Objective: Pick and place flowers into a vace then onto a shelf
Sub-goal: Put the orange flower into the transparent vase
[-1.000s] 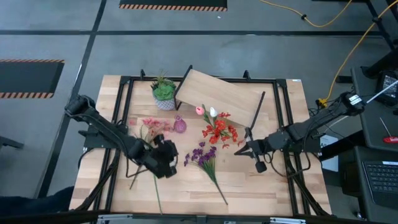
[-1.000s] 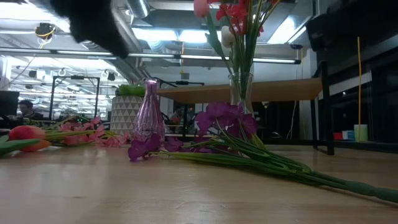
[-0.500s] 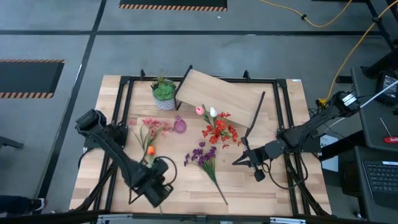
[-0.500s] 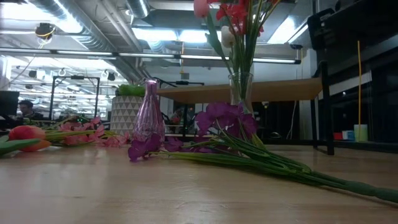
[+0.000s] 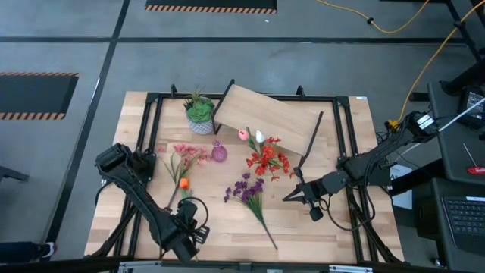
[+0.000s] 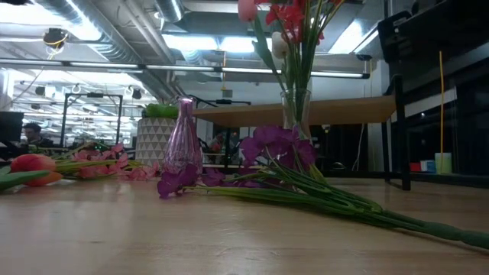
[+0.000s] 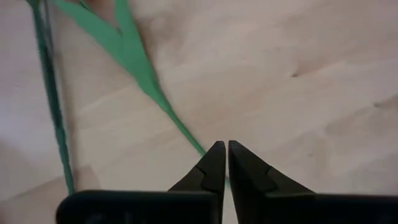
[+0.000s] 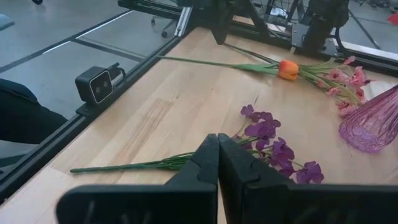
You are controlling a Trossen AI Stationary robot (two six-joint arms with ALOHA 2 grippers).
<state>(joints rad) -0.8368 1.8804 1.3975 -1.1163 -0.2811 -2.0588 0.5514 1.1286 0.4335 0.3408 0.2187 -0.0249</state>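
Observation:
Loose flowers lie on the table: an orange tulip [image 5: 183, 183] on a long green stalk [image 7: 149, 93], pink blossoms [image 5: 186, 152] and a purple cluster [image 5: 245, 187]. A clear vase [image 6: 296, 114] holds red flowers and two tulips [image 5: 261, 155]. A small purple vase [image 5: 219, 152] stands beside it. The shelf [image 5: 269, 114] stands at the back. My left gripper [image 5: 186, 229] points down near the front edge, shut, its tips [image 7: 226, 149] right over the tulip's stalk. My right gripper [image 5: 288, 196] hovers shut right of the purple cluster, holding nothing. My left gripper points down with shut fingertips [image 7: 217, 155] over the lower part of the tulip's green stalk [image 7: 194, 138], which lies flat on the table and runs under them. Whether the tips touch the stalk I cannot tell.
A spiky green plant in a white pot [image 5: 199, 112] stands at the back left, beside the shelf. A black frame rail [image 5: 151, 136] runs around the tabletop. Bare wood [image 5: 318, 231] lies at the front right.
My left gripper has swung from beside the purple cluster toward the table's near edge and sunk, rolling about its own axis; it has left the top of the low view, and the orange tulip now shows in the high view. My right gripper shifted slightly toward the near edge. The flowers have not moved.

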